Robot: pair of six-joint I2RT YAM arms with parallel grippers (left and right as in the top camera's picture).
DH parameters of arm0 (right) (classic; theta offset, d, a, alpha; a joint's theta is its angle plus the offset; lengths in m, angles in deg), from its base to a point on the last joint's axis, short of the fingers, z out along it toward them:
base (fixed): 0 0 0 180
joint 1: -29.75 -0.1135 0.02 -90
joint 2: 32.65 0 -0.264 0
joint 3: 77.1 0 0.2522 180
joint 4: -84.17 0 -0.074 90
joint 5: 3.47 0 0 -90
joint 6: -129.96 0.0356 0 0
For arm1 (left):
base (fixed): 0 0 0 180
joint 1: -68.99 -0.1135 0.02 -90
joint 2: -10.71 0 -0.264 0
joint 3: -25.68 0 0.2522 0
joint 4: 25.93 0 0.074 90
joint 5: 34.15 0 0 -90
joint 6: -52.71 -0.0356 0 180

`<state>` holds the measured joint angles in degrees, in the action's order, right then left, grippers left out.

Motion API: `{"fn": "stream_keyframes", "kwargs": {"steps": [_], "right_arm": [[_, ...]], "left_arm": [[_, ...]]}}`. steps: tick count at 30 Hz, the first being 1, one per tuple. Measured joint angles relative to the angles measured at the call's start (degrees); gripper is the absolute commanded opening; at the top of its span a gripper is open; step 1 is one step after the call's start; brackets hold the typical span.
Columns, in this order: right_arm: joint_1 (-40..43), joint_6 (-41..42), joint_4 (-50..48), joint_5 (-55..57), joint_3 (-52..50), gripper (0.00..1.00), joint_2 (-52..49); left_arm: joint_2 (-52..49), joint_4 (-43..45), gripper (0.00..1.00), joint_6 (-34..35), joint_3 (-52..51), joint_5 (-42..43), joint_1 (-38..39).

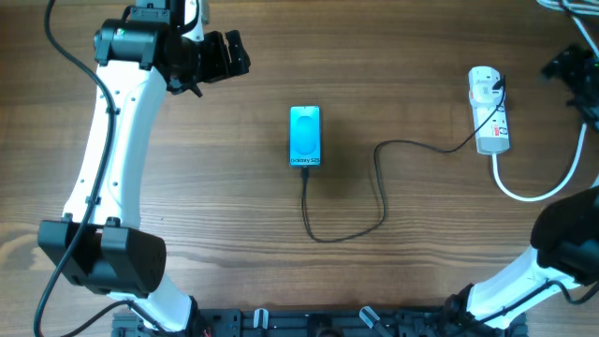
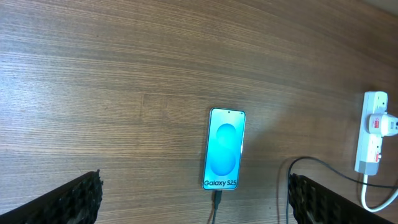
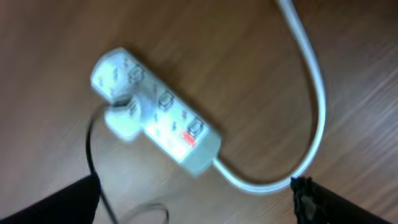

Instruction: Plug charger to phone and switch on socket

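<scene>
The phone (image 1: 305, 137) lies flat mid-table, cyan screen up, its white lettered band toward the front. The thin black charger cable (image 1: 380, 187) meets the phone's front end, loops forward and right, and runs to a white plug in the socket (image 1: 489, 122) at the right. In the left wrist view the phone (image 2: 224, 149) has the connector (image 2: 217, 200) at its lower edge. My left gripper (image 1: 229, 56) is open and empty, far back left of the phone. My right gripper (image 1: 571, 67) is open and empty, hovering right of the socket (image 3: 155, 109), which shows blurred with a red marking.
The socket's thick white lead (image 1: 533, 192) curves forward and right from the strip; it also shows in the right wrist view (image 3: 318, 106). The socket shows at the right edge of the left wrist view (image 2: 371, 140). The arm bases stand at the front corners of the wooden table (image 1: 215, 187).
</scene>
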<state>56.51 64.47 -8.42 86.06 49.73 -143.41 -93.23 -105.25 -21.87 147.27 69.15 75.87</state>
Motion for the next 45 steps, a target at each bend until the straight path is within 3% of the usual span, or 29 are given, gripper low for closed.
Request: {"fn": "stream_keyframes", "kwargs": {"steps": [5, 11, 20, 45], "right_arm": [[1.2, 3.1, -11.3, 1.9, -5.8, 1.0, 0.0], [1.2, 6.1, -24.5, 1.6, -20.3, 1.0, -0.1], [1.1, 6.1, -25.7, 0.9, -22.4, 1.0, -11.1], [-1.9, 6.3, -29.6, 0.7, -22.6, 1.0, -11.2]], "left_arm": [[0.0, 0.0, 1.0, 0.0, 0.0, 0.0, 0.0], [0.0, 0.0, 1.0, 0.0, 0.0, 0.0, 0.0], [0.0, 0.0, 1.0, 0.0, 0.0, 0.0, 0.0], [0.0, 0.0, 1.0, 0.0, 0.0, 0.0, 0.0]]}}
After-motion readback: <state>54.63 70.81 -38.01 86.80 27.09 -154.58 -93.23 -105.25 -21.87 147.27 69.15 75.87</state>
